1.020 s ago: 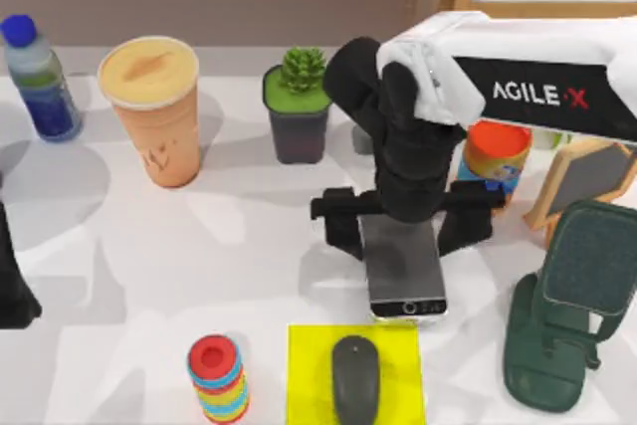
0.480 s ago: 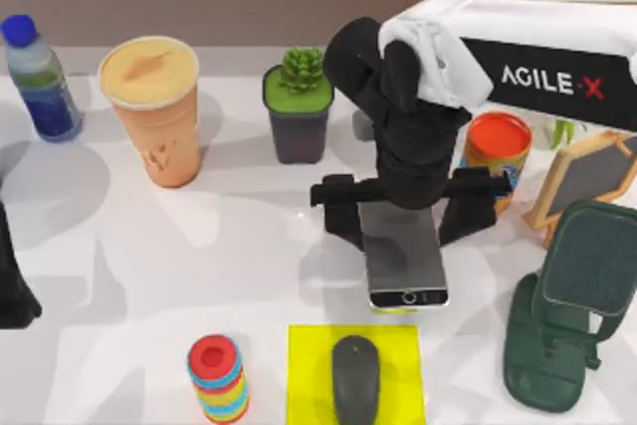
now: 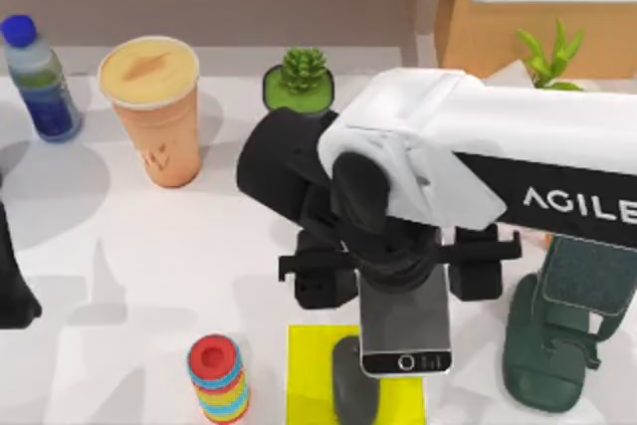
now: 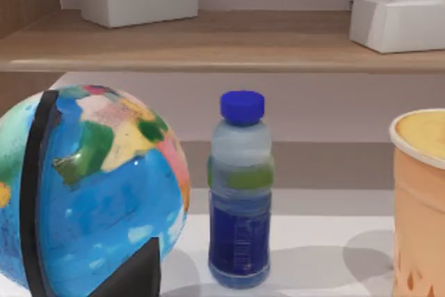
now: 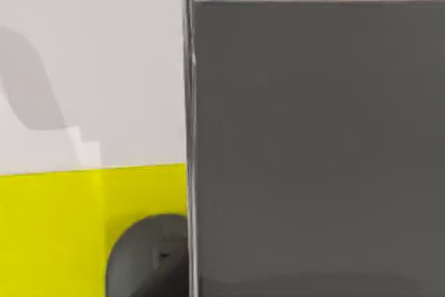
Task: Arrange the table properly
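The white table (image 3: 149, 266) carries the objects. My right gripper (image 3: 401, 281) is shut on a dark smartphone (image 3: 403, 320), its black fingers clamped on the phone's long sides. The phone hangs above the table, and its lower end overlaps the yellow mat (image 3: 304, 385) and the dark grey mouse (image 3: 350, 385) lying on it. The right wrist view looks along the phone's (image 5: 313, 144) screen, with the mat (image 5: 49, 227) and mouse (image 5: 149, 255) beyond. My left arm (image 3: 10, 281) is parked at the table's left edge.
A green phone stand (image 3: 557, 335) sits at the front right, a stack of coloured rings (image 3: 219, 380) left of the mat. Behind are an orange drink cup (image 3: 154, 111), a blue bottle (image 3: 38, 77), and a potted succulent (image 3: 299, 82). A globe (image 4: 83, 186) stands near the left wrist.
My right arm has risen and come toward the table's front with the phone in its grip. The phone now overlaps the mat and mouse. The left arm has not moved.
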